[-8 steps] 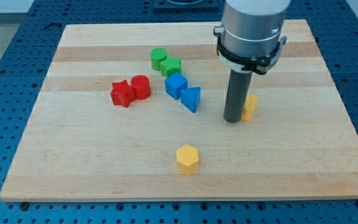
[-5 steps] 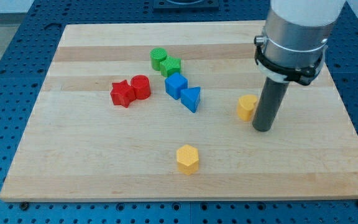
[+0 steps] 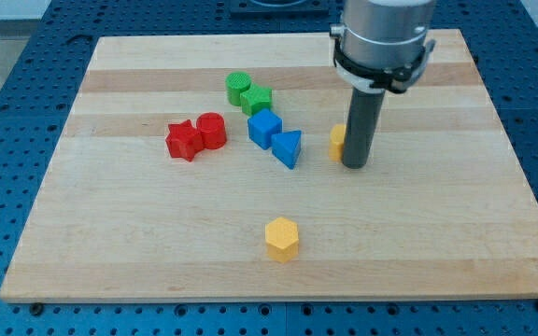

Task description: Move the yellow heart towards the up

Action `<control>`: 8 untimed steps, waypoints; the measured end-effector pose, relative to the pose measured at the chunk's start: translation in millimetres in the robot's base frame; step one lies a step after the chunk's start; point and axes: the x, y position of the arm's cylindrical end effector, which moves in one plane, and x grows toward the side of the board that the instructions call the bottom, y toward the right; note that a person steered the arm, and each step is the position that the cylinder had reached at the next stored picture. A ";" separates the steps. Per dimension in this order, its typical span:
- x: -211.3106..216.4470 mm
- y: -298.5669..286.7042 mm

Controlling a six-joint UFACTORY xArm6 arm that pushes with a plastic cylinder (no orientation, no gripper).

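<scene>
The yellow heart (image 3: 338,141) lies right of the board's middle, mostly hidden behind my rod. My tip (image 3: 354,165) rests on the board against the heart's right and lower side. A yellow hexagon (image 3: 282,238) lies alone near the view's bottom, well below the heart.
A blue triangle (image 3: 288,147) and blue cube (image 3: 264,127) lie just left of the heart. A green cylinder (image 3: 238,87) and green block (image 3: 257,99) sit above them. A red star (image 3: 183,140) and red cylinder (image 3: 211,130) lie further left. The wooden board (image 3: 110,233) sits on a blue perforated table.
My tip swung from the heart's left side round to its right, then moved left and up. The heart has slid left and slightly up, closer to the blue triangle.
</scene>
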 end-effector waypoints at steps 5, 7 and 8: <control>-57.3 -18.8; -63.6 11.1; -77.4 44.4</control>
